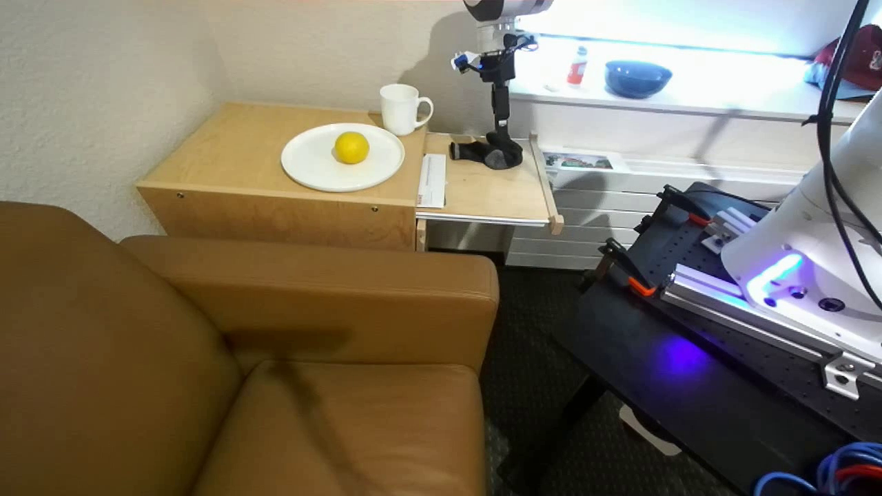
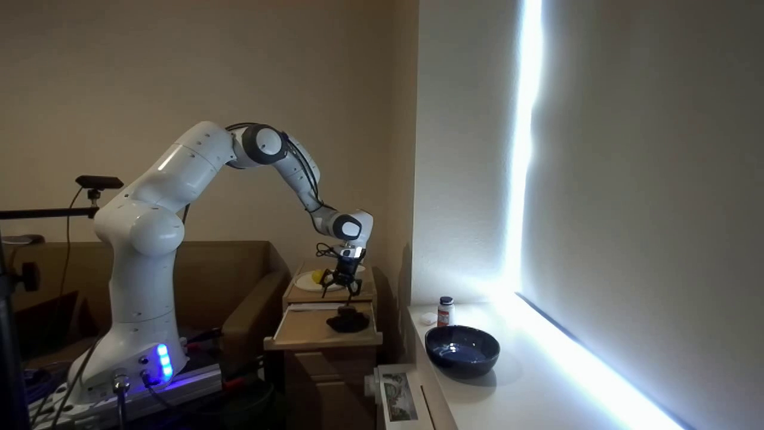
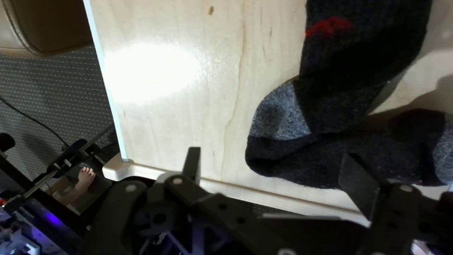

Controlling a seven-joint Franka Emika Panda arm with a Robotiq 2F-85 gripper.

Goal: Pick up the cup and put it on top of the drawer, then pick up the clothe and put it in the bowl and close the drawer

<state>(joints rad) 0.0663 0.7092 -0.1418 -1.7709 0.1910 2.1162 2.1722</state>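
Fingers (image 3: pixel 192 163) stand wide apart, empty; the cup (image 1: pixel 400 110), upper centre of an exterior view, sits on the cabinet top (image 1: pixel 227 146), judged complete, while the cloth (image 3: pixel 336 95), right in the wrist view, lies on the extended drawer (image 1: pixel 486 196), transfer to bowl (image 1: pixel 638 87) and closure outstanding.

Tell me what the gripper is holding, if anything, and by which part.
Nothing is held: the gripper stands open, and the dark sock lies on the pull-out shelf.

In an ext. view plate (image 1: pixel 317 167), mug (image 1: pixel 399 110) sit on cabinet (image 1: pixel 227 155), upper L; white strip (image 1: pixel 432 180), blk sock (image 1: pixel 474 151) lie on drawer (image 1: pixel 490 198), upper ctr.
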